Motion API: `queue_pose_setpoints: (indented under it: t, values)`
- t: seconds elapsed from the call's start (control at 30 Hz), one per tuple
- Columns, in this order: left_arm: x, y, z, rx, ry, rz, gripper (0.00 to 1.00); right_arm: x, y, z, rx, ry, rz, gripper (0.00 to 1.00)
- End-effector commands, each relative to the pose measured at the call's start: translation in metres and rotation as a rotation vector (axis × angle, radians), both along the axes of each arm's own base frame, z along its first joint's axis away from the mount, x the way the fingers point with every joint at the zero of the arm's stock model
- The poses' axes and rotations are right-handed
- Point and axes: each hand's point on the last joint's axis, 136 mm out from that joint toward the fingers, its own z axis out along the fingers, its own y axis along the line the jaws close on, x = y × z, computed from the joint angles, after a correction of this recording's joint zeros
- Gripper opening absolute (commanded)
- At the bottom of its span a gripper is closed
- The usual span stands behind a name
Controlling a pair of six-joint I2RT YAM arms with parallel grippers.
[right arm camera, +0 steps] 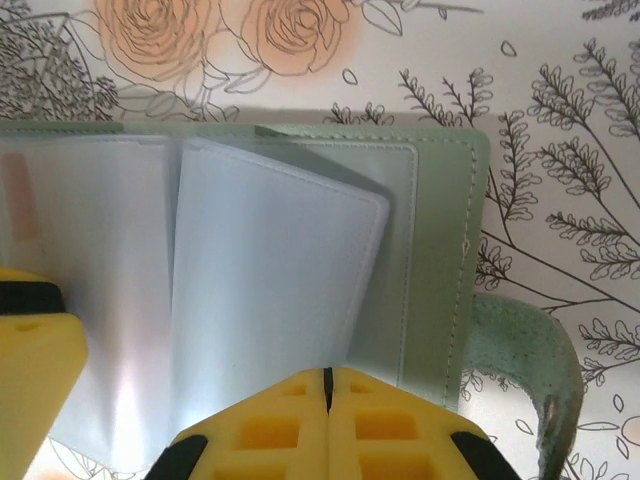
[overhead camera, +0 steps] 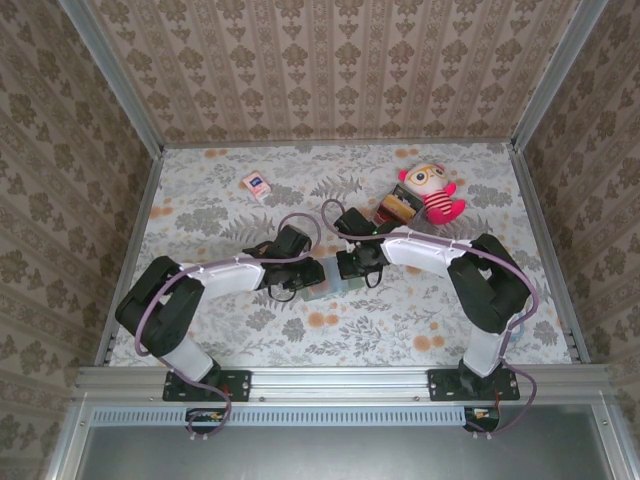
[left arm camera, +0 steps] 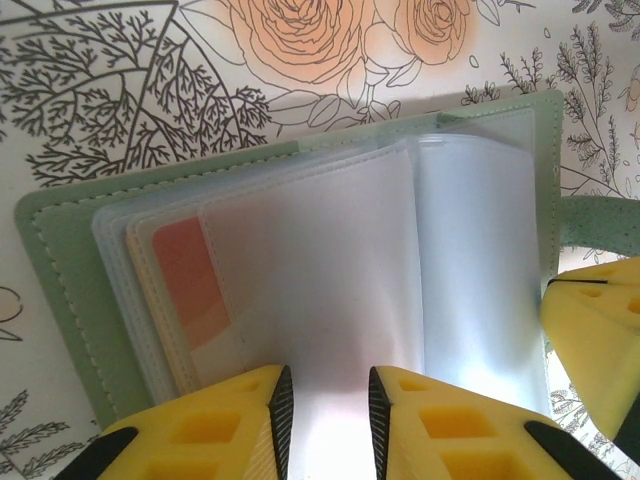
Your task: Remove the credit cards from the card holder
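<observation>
Card holder (left arm camera: 60,270) lies open on floral table (overhead camera: 200,215), about mid-table btwn the two arms, green cover down, clear sleeves (left arm camera: 320,260) fanned up.

L gripper (left arm camera: 325,390) sits at holder's edge, jaws parted just a little. A frosted sleeve runs into the gap; can't tell if it's actually nipped. R gripper (right arm camera: 325,385) is at the other panel's edge, pads pressed together w/ no gap showing, tip right at a sleeve's lower edge. Whether it has that sleeve or only touches it, can't tell. Strap (right arm camera: 520,350) w/ snap hangs loose off the cover beside R gripper.

Pinkish-red card (left arm camera: 190,275) is inside a sleeve on L gripper's side, seen thru plastic. Yellow-orange card (left arm camera: 160,330) shows as a strip just beside it, under another sleeve. Both pocketed, none out.

Step, as I read it: paging thru sleeves to expose a card pocket; extraction not begun. Next move calls for one gripper pinning the holder down and the other catching the card's edge and sliding it out the pocket mouth. Thin card, slick plastic, so the pinch must land on card, not sleeve.
</observation>
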Motion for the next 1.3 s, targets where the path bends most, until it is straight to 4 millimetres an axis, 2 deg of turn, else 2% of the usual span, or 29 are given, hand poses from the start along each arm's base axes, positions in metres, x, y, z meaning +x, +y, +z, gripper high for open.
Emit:
queue_pose_setpoints:
  t: [0.0, 0.13, 0.23, 0.4, 0.47, 0.63, 0.73, 1.03, 1.27]
  values:
    - [-0.002, 0.005, 0.000, -0.001, 0.001, -0.008, 0.32, -0.005, -0.007, -0.001, -0.018, 0.010, -0.011, 0.05]
    - [-0.003, -0.004, -0.005, -0.027, 0.024, -0.031, 0.30, -0.009, -0.001, 0.001, 0.026, 0.018, -0.004, 0.11]
    - [-0.003, -0.008, -0.004, -0.048, 0.021, -0.039, 0.27, -0.008, 0.000, 0.012, 0.051, -0.007, 0.002, 0.16]
    - [-0.002, -0.004, -0.006, -0.023, 0.015, -0.036, 0.20, -0.004, -0.003, 0.030, 0.045, -0.065, 0.022, 0.25]
    - [-0.003, -0.003, -0.008, -0.017, 0.019, -0.035, 0.19, -0.008, 0.004, 0.031, 0.072, -0.055, 0.061, 0.28]
    - [-0.003, -0.004, -0.013, -0.016, 0.031, -0.036, 0.13, -0.025, 0.029, 0.020, 0.180, 0.041, 0.138, 0.32]
    - [-0.003, -0.004, -0.013, -0.020, 0.031, -0.035, 0.10, -0.031, 0.037, 0.011, 0.203, 0.087, 0.154, 0.34]
    - [-0.002, -0.004, -0.015, -0.021, 0.034, -0.029, 0.08, -0.031, 0.032, -0.012, 0.134, 0.143, 0.148, 0.40]
    - [-0.001, -0.009, -0.008, -0.057, 0.027, -0.032, 0.07, -0.027, 0.020, -0.027, 0.041, 0.151, 0.117, 0.37]
